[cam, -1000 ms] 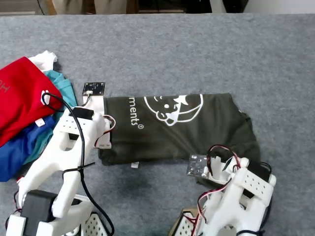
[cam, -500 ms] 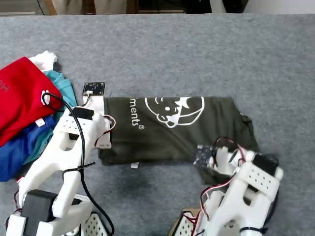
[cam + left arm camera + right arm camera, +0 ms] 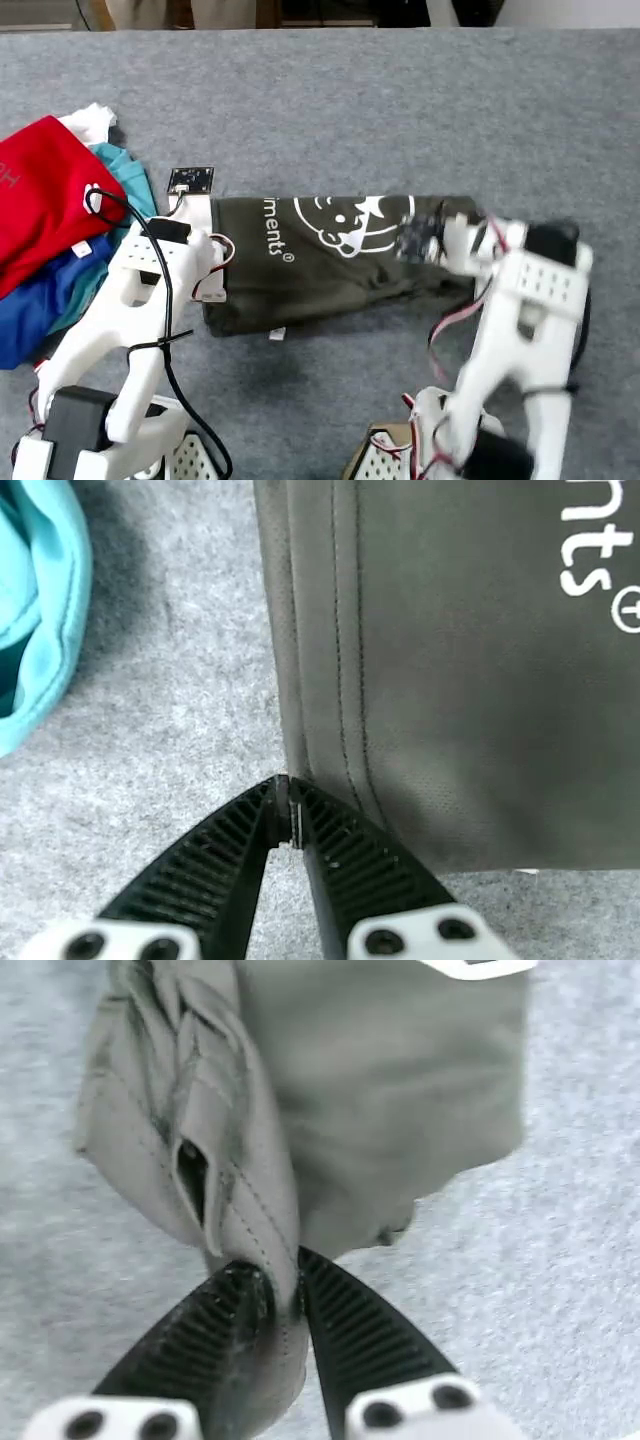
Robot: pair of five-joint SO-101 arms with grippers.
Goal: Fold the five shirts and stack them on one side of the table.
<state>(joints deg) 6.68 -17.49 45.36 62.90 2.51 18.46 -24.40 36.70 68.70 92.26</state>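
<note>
- Lying on your grey table [image 3: 350, 100], the dark olive printed shirt [image 3: 320, 275] is being gripped twice.
- Your left gripper [image 3: 289, 805] is clamping its hem corner.
- Your right gripper [image 3: 285, 1285] is pinching a bunched end.

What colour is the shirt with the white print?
Dark olive green; the shirt shows best in the high view.

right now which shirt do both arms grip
The dark green printed shirt, pinched at both ends; the red shirt, blue shirt and teal shirt lie heaped aside.
</note>
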